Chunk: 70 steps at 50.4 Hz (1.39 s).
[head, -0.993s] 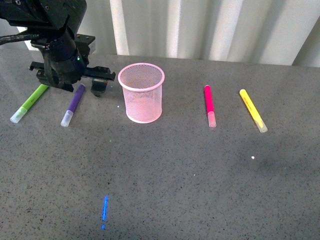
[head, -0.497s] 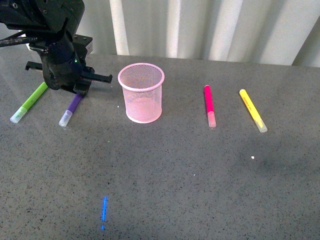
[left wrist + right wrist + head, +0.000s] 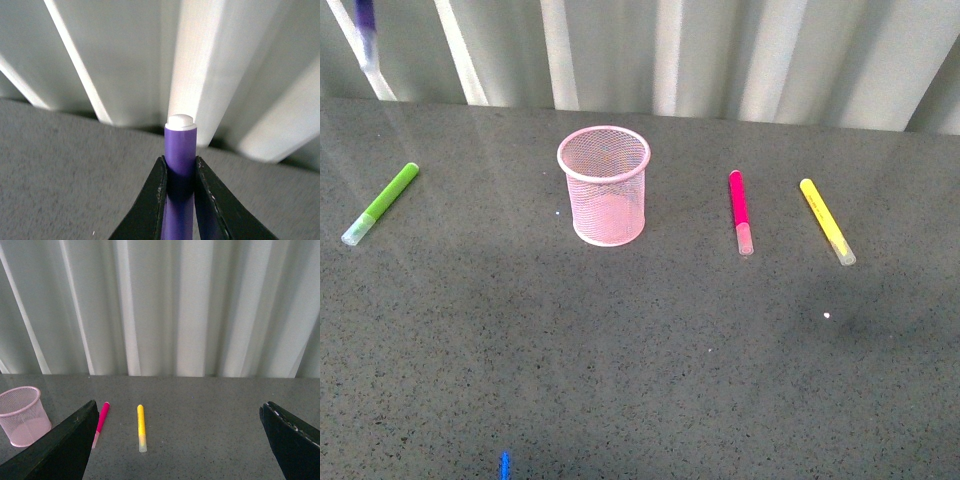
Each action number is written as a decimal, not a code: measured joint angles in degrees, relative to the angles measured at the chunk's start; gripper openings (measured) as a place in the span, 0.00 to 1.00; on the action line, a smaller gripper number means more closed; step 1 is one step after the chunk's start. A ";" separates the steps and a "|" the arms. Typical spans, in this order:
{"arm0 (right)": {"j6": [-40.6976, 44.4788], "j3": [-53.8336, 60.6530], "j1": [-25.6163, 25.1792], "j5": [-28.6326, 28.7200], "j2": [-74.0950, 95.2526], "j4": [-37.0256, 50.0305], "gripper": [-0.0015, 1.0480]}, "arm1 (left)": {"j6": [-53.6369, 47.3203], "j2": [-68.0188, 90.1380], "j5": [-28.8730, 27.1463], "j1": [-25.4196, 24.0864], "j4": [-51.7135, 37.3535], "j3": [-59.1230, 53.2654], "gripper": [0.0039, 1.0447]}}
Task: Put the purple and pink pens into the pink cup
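the left gripper (image 3: 180,167) has its two black fingers (image 3: 150,210) pressed tight on the barrel of the purple pen (image 3: 180,147), whose white end sticks out past the tips. in the front view the pen shows only as a blurred purple streak high above the far left corner of the counter (image 3: 650,350), clear of the surface and well apart from the pink cup (image 3: 604,185). the step in hand looks like carrying the pen to the cup. to do it well, i judge the arm should bring the pen right over the middle of the cup's mouth, turn it close to upright, lower one end past the rolled rim and only then let go. the wire-mesh cup looks light, so a knock on the rim could shove or tip it. the cup stands upright toward the far edge, somewhat nearer the left edge than the right. nothing rises above its rim and nothing shows through the mesh, so it seems empty. the pink pen (image 3: 740,210) lies flat on the counter beside the cup, toward the right edge, with the yellow pen (image 3: 825,220) beyond it. the lime green pen (image 3: 382,203) lies near the left edge. the right gripper (image 3: 179,406) is spread wide and holds nothing.
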<state>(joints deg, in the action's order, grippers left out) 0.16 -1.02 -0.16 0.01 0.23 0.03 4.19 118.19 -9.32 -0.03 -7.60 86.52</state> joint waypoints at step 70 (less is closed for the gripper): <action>0.00 0.00 0.00 0.02 0.00 0.00 0.93 | 16.92 6.88 0.26 19.93 -45.07 -23.23 0.11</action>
<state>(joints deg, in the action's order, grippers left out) 0.16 -1.02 -0.16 0.03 0.23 0.03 21.10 125.08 -9.06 19.90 -52.66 63.29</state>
